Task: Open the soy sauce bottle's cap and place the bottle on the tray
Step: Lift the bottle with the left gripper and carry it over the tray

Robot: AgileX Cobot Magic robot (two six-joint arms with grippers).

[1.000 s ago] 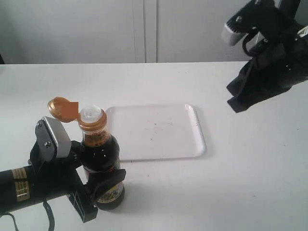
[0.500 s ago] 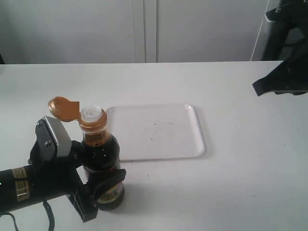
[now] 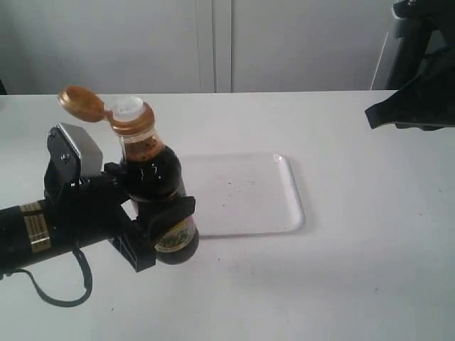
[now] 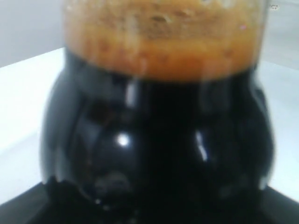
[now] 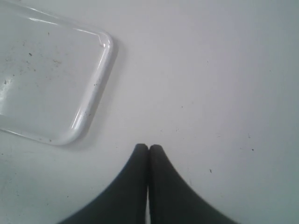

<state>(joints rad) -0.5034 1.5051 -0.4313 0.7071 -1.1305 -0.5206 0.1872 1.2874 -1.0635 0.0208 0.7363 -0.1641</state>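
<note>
A plain white table (image 3: pixel 355 270) carries everything. 1 white tray (image 3: pixel 242 192) lies flat on it near the middle. Its surface is lightly speckled.

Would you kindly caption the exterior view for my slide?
Left gripper holds the soy sauce bottle, cap flipped open, beside the tray.

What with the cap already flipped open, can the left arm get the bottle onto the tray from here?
Probably yes: the left pincer grips the soy sauce bottle beside the bare tray; the right pincer sits well clear.

Bright even light, soft shadows, bottle (image 4: pixel 154 140) blurred
</note>
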